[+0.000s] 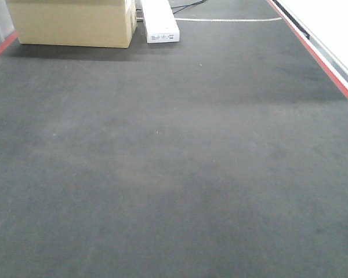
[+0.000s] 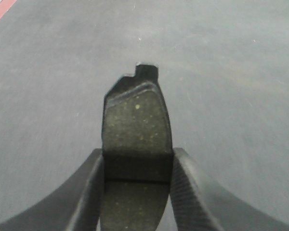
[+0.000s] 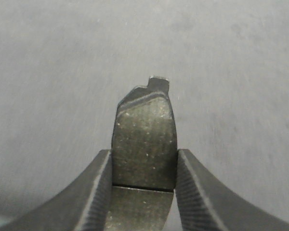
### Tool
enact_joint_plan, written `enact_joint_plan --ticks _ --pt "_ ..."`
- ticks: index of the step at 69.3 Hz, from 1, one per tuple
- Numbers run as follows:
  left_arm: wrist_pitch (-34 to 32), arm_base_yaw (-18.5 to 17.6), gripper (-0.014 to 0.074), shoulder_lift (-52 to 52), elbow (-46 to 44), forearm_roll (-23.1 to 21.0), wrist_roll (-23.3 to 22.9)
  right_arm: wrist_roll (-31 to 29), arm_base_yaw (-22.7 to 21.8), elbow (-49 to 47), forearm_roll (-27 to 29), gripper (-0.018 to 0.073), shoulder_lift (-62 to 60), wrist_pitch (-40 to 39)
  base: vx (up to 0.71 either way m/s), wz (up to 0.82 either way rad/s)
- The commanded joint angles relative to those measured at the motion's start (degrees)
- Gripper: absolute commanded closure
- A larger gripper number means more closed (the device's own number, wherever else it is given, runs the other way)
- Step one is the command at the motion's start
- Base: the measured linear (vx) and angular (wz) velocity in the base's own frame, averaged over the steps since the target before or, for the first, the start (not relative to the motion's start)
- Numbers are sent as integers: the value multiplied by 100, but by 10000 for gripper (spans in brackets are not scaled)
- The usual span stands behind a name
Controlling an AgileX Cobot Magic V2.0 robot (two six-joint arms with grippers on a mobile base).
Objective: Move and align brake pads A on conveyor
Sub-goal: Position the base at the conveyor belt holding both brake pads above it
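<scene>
Exterior front-facing view: the conveyor (image 1: 174, 174) fills nearly the whole frame, w/ its red edge (image 1: 330, 72) running down the right side. A cardboard box (image 1: 75, 23) and a white box (image 1: 160, 22) sit at the far end. No pads or arms show in this view.

Wrist cams carry the action. L gripper (image 2: 137, 154) is clamped on the L brake pad (image 2: 137, 120), jaws pressing both long sides right at the central groove, friction face toward the cam. R gripper (image 3: 143, 154) pinches the R brake pad (image 3: 144, 125) the same way. Each pad sticks out past the fingertips over bare belt, w/ a small backing-plate tab at its far end.

Judged step: carry both and set them down in line. To do it well:
- keep the pinch centred on the groove so the pads don't swivel
- bring each down level, face up
- match the tab direction on L and R before letting go
- release only once resting on the felt.

Hard to tell:
- height above the belt, no clear shadow or contact
- near ends of both pads, cut off by frame bottom
- the other two pads, not seen anywhere
- the target pos, no markings.
</scene>
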Motion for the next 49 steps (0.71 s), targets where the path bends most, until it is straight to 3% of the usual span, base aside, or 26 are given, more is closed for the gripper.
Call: enact_joint_plan --ticks 1,49 --pt "-512 -22 602 72 -164 0 13 -53 -42 -162 -30 566 48 -489 17 1" --pt "-512 -22 602 72 -164 0 13 -53 -42 -162 -30 566 48 -489 7 1"
